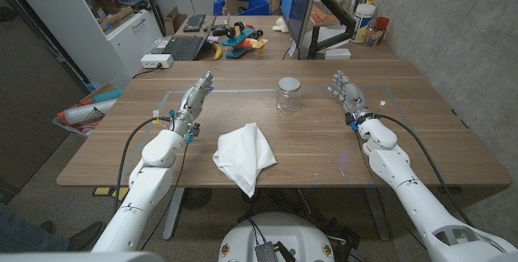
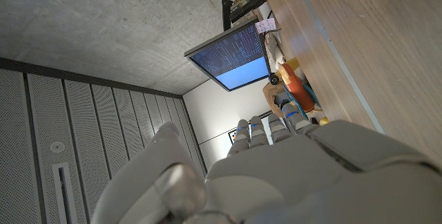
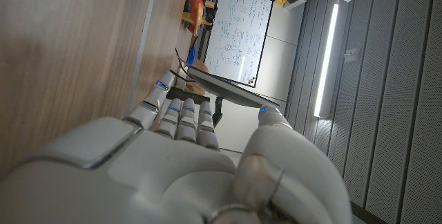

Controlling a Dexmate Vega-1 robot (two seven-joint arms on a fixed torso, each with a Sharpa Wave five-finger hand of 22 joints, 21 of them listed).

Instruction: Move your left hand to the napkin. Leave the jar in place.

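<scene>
From the head view, the left hand (image 1: pixel 193 100) stands over the table (image 1: pixel 437 145) on the robot's left, fingers stretched forward and apart, holding nothing; it looks like a waiting pose, since the reach to the napkin has not begun. The napkin (image 1: pixel 244 157), white and crumpled, lies near the front edge at the middle, well apart from that hand, to its right and nearer the robot. The jar (image 1: pixel 288 95), clear glass and upright, stands beyond the napkin toward the far side, so a reach kept low and near the front edge should pass it by. The right hand (image 1: pixel 346 92) mirrors the left on the other side, fingers loose and empty, out of the way because the task gives it no part

In the left wrist view, the left hand (image 2: pixel 276 175) shows its palm, fingers extended toward a monitor (image 2: pixel 231 57) past the table's far end, nothing held

In the right wrist view, the right hand (image 3: pixel 179 169) likewise reaches out with fingers straight and free beside the wood
</scene>
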